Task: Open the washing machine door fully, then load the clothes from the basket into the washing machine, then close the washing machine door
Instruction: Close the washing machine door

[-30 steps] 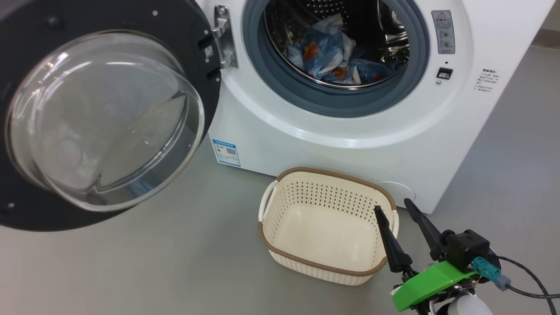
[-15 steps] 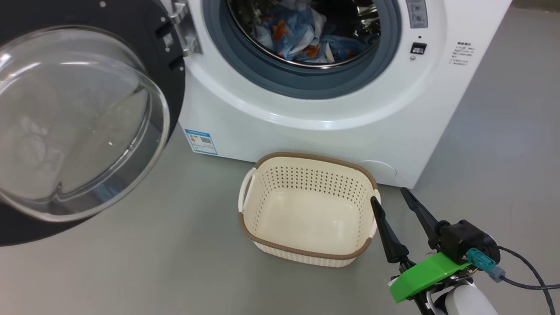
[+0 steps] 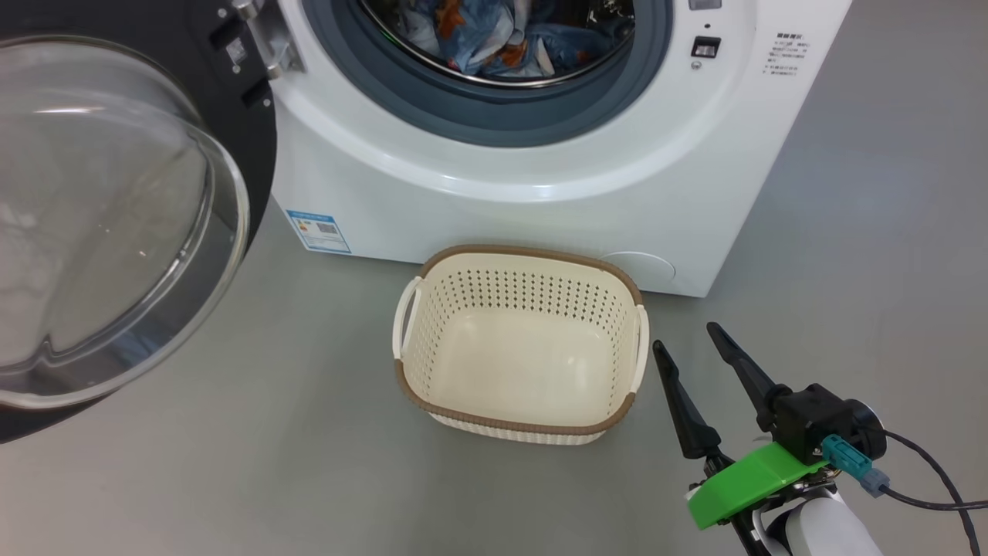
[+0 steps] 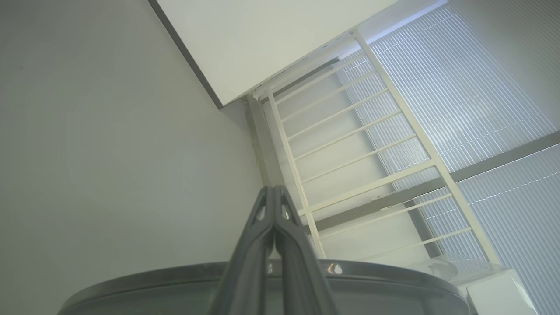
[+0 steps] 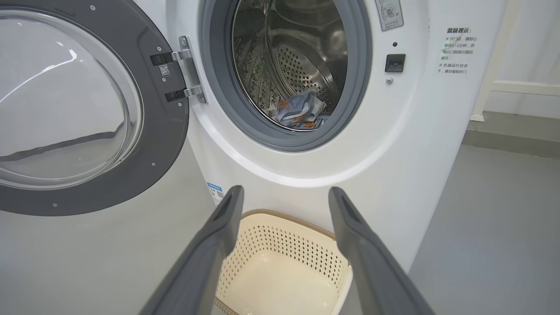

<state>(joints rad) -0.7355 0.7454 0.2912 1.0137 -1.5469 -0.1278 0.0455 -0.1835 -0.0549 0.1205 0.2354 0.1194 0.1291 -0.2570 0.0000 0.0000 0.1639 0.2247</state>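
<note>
On floor just before washing machine, basket sits empty; clothes heaped low at drum front. Washing machine door hangs wide left, not yet closed. Your right gripper spread, empty, beside basket; left gripper pressed together, empty. Watch: cloth pinched in gasket at shut; weak push, latch misses; right fingers clip basket.

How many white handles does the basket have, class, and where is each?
2. One white handle is on the left side of the basket in the head view; the other handle is on its right side, nearest the open right gripper. None seems hidden.
</note>
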